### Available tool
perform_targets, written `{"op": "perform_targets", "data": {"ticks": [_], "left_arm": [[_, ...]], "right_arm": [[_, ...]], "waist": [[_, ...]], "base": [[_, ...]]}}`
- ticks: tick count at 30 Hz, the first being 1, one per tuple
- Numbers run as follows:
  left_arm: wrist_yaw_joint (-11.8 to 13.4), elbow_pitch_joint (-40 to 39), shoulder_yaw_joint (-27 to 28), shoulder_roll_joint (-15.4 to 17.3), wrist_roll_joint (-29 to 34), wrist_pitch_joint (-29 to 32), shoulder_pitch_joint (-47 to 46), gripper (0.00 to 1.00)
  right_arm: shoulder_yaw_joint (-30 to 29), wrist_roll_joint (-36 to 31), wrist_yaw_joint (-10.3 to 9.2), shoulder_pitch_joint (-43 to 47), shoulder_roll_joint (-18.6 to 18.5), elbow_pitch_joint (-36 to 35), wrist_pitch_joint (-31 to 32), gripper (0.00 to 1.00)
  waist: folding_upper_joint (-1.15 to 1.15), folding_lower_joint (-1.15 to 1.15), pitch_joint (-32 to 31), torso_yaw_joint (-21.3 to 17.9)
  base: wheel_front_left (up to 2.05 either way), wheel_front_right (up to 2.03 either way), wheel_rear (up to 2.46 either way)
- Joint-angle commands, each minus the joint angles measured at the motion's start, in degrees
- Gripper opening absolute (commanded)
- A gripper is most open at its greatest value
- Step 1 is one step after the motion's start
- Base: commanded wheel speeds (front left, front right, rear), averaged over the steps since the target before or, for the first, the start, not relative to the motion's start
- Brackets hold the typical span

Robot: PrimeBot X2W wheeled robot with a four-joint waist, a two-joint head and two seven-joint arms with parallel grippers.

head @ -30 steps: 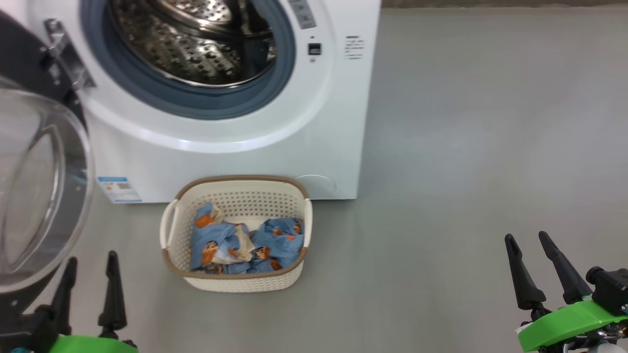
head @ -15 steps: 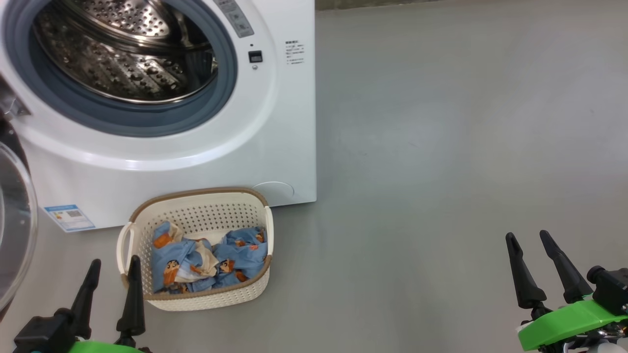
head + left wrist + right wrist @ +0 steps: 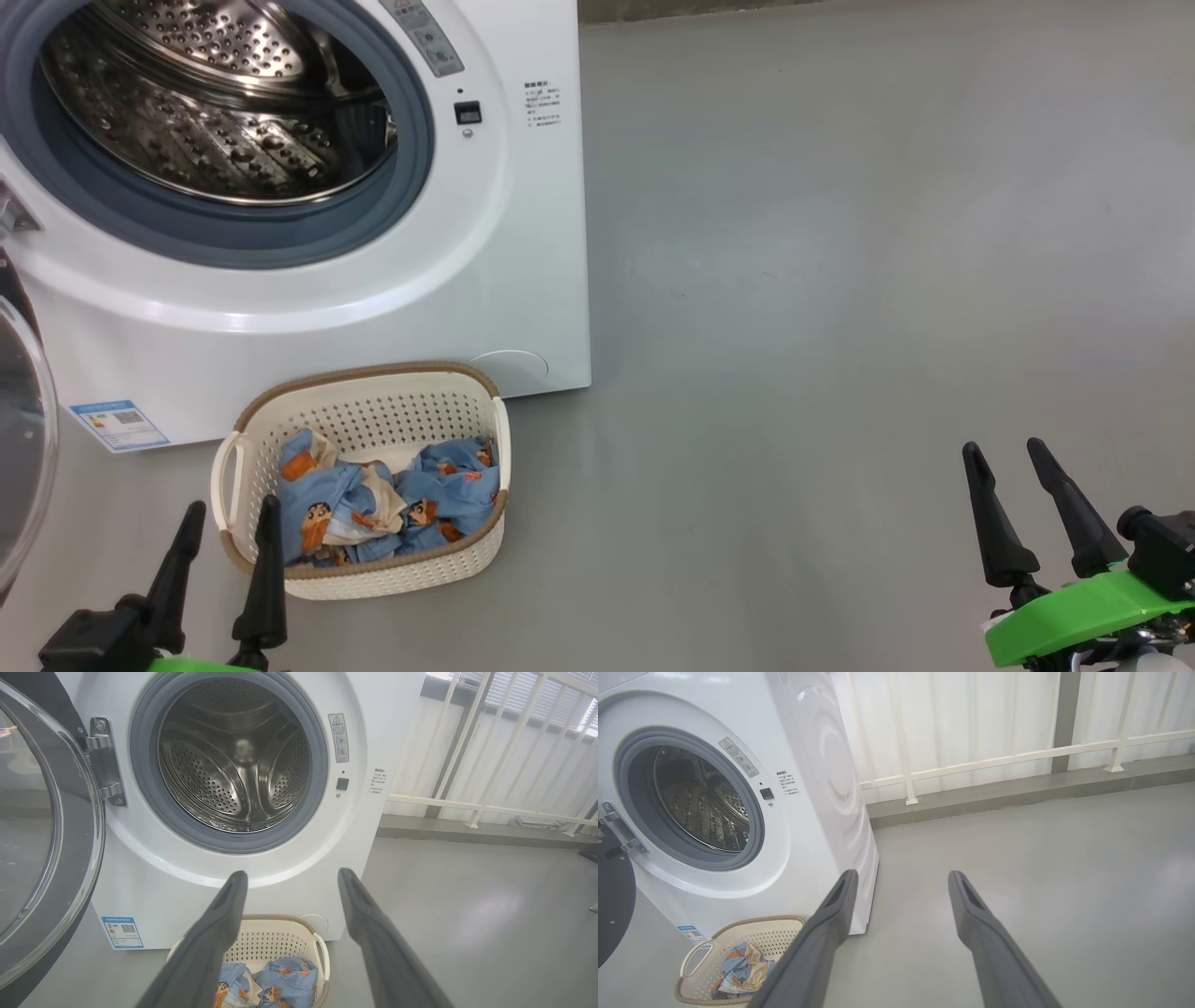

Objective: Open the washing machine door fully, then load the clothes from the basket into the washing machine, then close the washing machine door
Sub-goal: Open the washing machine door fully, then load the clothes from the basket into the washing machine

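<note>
The washing machine door (image 3: pixel 32 826) stands open; clothes (image 3: pixel 448 490) lie in the basket (image 3: pixel 401 579). The left end effector (image 3: pixel 233 509) and right end effector (image 3: pixel 1004 448) gape wide.

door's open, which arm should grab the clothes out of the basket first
Left, probably. The left gripper hangs open right at the basket holding the clothes. The right gripper, also open, sits far to the side over the floor.
</note>
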Motion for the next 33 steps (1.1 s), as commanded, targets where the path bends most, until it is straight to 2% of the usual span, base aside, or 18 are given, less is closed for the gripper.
{"op": "perform_targets", "data": {"ticks": [1, 15, 33], "left_arm": [[0.2, -1.8, 2.1, 1.4, -0.5, -0.4, -0.9, 1.0], [0.2, -2.4, 1.5, 1.5, -1.3, -0.4, -0.6, 1.0], [0.2, -2.5, 1.0, 1.7, -1.8, -0.4, -1.3, 1.0]], "right_arm": [[0.6, -0.3, 0.32, 0.2, -0.9, -1.5, -0.7, 1.0], [0.7, -0.2, 0.32, 0.7, -0.8, -1.6, -0.7, 1.0], [0.6, -0.3, 0.32, 0.5, -0.5, -1.5, -0.7, 1.0]], "waist": [[0.0, 0.0, -0.2, 0.2], [0.0, 0.0, -0.9, 0.9], [0.0, 0.0, -0.3, 1.2]], "base": [[0.0, 0.0, 0.0], [0.09, -0.2, 0.11], [0.93, -1.54, 0.61]]}}
